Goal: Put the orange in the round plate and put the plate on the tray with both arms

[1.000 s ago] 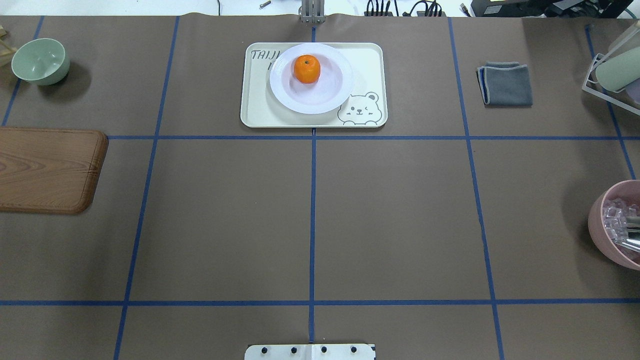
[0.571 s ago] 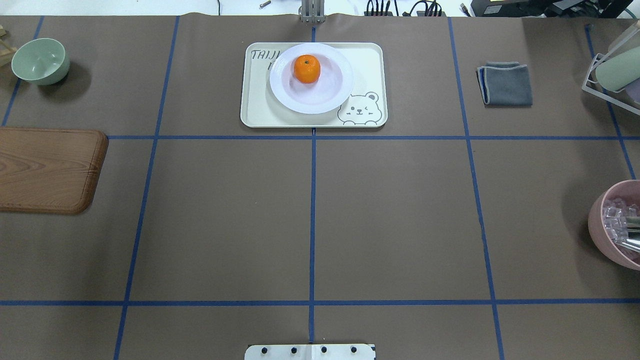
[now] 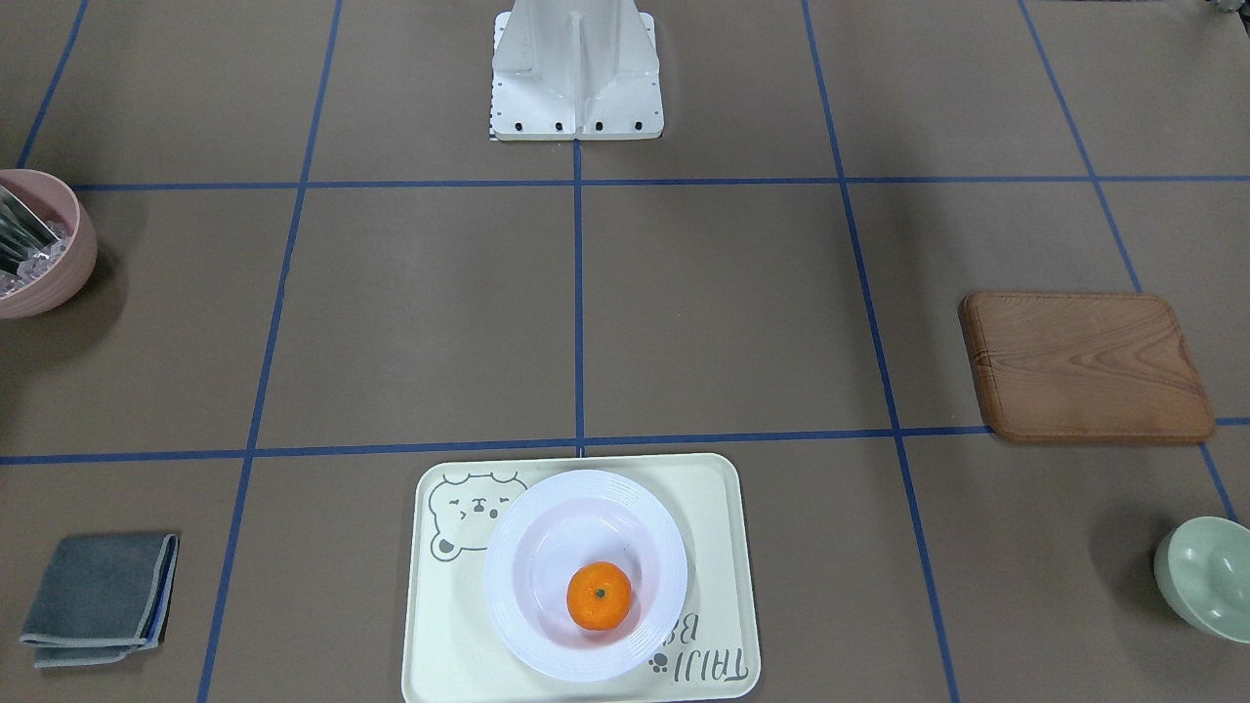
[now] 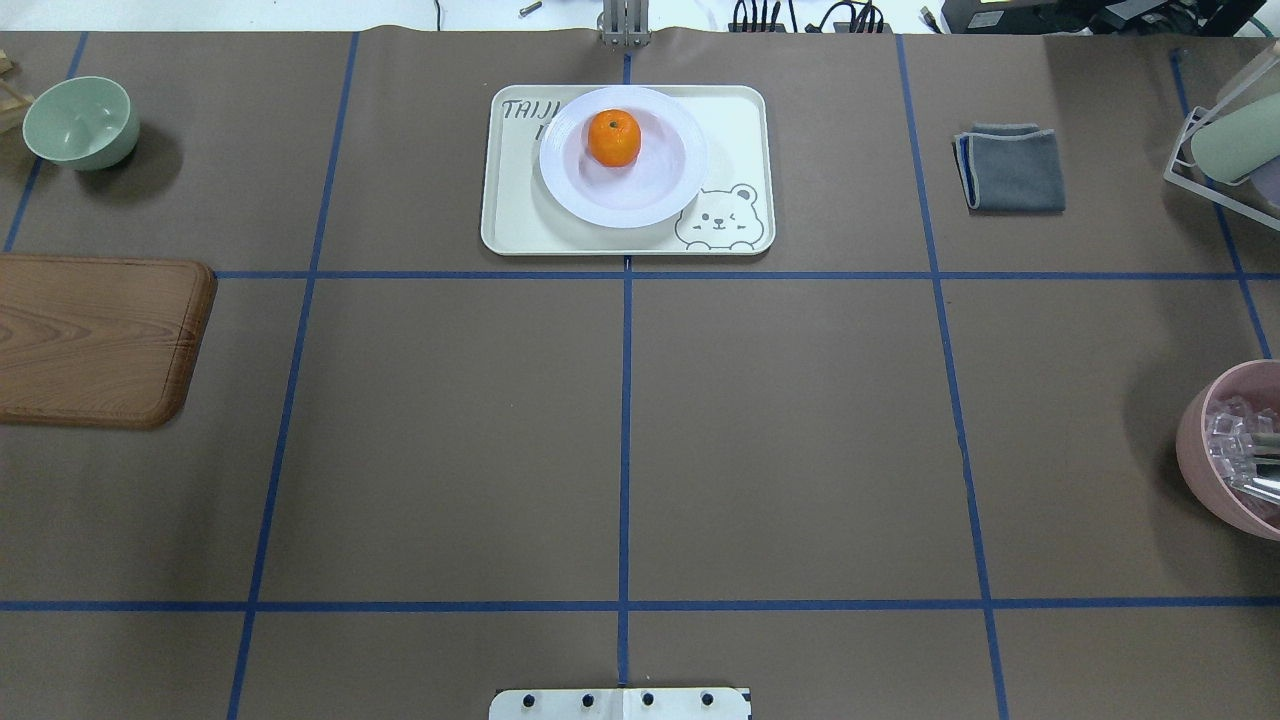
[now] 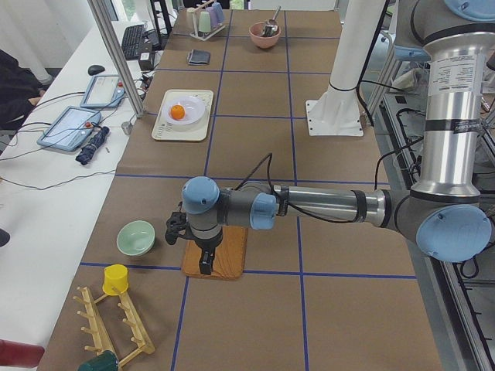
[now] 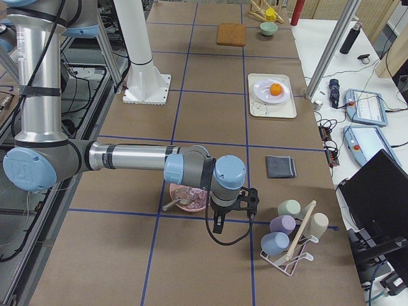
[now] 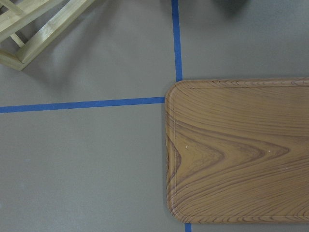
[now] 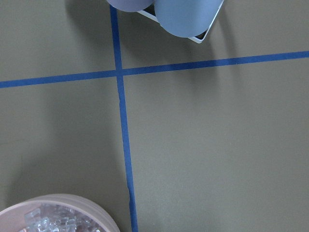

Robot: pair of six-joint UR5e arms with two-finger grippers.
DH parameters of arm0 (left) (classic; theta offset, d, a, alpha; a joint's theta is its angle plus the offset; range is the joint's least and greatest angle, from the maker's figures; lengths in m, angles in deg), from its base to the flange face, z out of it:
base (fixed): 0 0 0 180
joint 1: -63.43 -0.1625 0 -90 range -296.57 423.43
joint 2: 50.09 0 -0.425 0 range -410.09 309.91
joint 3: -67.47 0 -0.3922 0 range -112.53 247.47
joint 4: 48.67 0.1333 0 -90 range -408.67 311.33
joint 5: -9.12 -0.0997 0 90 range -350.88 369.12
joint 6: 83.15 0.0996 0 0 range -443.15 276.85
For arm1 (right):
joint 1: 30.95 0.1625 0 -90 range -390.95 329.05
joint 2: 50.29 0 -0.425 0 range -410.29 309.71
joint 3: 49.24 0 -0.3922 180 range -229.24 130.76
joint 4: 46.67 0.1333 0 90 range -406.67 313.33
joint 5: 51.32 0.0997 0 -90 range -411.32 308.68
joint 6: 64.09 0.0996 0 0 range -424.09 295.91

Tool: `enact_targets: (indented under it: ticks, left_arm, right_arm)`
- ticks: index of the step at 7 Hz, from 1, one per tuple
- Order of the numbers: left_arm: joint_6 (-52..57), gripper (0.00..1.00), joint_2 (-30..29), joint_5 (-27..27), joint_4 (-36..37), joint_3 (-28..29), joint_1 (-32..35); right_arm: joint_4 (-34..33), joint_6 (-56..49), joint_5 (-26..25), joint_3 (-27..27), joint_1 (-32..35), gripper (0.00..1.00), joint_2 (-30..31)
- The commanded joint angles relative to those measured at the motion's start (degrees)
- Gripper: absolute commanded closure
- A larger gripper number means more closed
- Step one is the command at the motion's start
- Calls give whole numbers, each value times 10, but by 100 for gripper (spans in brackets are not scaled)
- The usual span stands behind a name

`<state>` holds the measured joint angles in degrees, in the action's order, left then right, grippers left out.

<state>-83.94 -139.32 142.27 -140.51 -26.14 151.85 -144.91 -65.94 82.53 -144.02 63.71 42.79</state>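
Observation:
The orange [image 4: 613,138] lies in the round plate [image 4: 640,195], a little toward the far side. The plate stands on the cream tray [image 4: 520,215] at the far middle of the table; the front-facing view shows the orange [image 3: 599,595], plate [image 3: 547,547] and tray [image 3: 723,527] the same way. Both arms are drawn back to the table's ends. My left gripper [image 5: 205,269] hangs over the wooden board [image 5: 224,259], and my right gripper [image 6: 217,227] hangs beside the pink bowl [image 6: 188,197]. Both are open.
A pale green bowl [image 4: 80,122] and the wooden board [image 4: 95,340] sit at the left. A folded grey cloth [image 4: 1012,168], a cup rack [image 4: 1230,140] and the pink bowl of ice [image 4: 1200,440] are at the right. The robot's white base [image 3: 576,68] stands at the middle of the near edge.

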Motion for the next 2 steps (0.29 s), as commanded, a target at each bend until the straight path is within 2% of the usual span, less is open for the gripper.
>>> enact_targets:
  ticks: [1,2]
  left_arm:
    - [-1,1,-1,0,0,0,0]
    - [0,1,-1,0,0,0,0]
  right_arm:
    - [1,0,-4,-1,0,0,0]
    - [1,1,-3,0,0,0,0]
